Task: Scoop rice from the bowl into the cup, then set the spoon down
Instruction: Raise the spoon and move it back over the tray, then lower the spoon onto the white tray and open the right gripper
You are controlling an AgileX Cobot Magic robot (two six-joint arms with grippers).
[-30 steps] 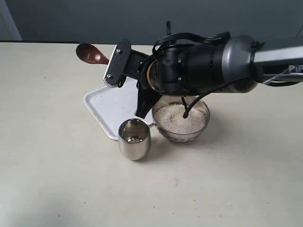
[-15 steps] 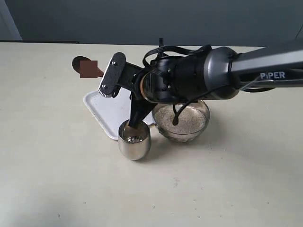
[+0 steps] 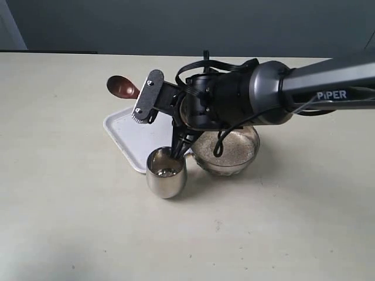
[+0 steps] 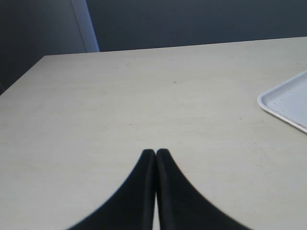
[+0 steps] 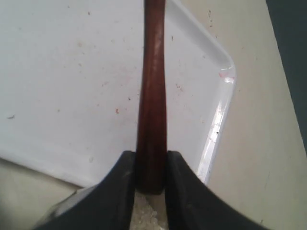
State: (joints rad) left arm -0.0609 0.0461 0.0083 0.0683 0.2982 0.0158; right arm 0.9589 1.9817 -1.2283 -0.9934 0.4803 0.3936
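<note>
My right gripper (image 3: pixel 142 100) is shut on the handle of the dark wooden spoon (image 3: pixel 123 87). The spoon's glossy oval end hangs in the air over the far corner of the white tray (image 3: pixel 126 132) and shows no grains. In the right wrist view both fingers clamp the handle (image 5: pixel 152 96), with rice (image 5: pixel 146 213) showing just beyond its end. The steel cup (image 3: pixel 166 172) stands below the wrist with a little rice inside. Beside it on the right, the steel bowl (image 3: pixel 225 153) holds a mass of rice (image 3: pixel 234 146). My left gripper (image 4: pixel 156 152) is shut and empty over bare table.
The white tray (image 5: pixel 72 72) lies flat behind the cup, lightly speckled, and its corner (image 4: pixel 288 103) shows in the left wrist view. The right arm (image 3: pixel 293 93) reaches across the bowl from the right. A dark wall (image 3: pixel 176 23) lies beyond the table's far edge.
The right gripper dropped from its higher pose towards the tray and cup, then shifted a little right. The spoon's oval end came down and right with it.
</note>
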